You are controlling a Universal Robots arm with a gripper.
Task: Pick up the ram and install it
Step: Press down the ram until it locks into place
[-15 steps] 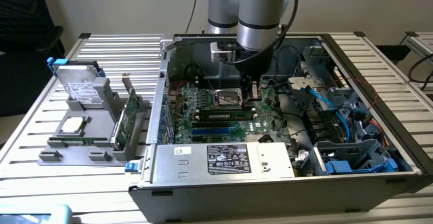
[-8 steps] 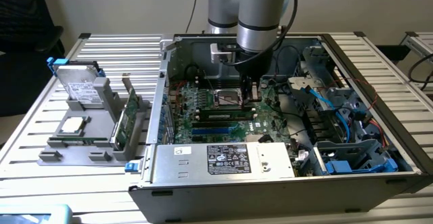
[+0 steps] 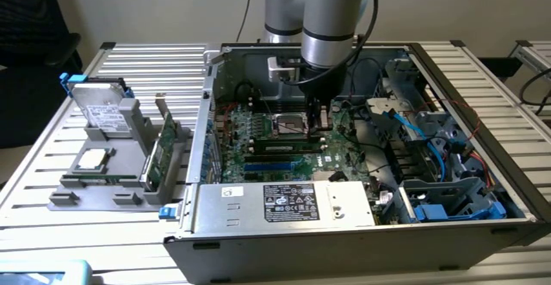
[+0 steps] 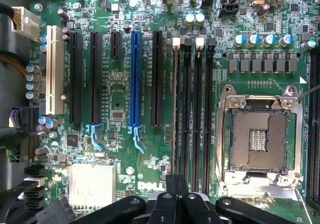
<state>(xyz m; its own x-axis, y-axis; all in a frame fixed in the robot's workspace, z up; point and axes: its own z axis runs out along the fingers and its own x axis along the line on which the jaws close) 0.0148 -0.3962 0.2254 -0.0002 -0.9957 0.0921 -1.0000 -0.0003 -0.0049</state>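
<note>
Fingers (image 4: 176, 196) shut over motherboard (image 4: 125, 59) inside computer case (image 3: 482, 91).

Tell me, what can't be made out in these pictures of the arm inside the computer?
- The spot right beneath the end effector: wrist view, hidden by the gripper.
- Whether the ram sits fully down in the memory slots: wrist view, seen too much from above to tell.
- Print on the power supply label: exterior view, too small to read.
</note>
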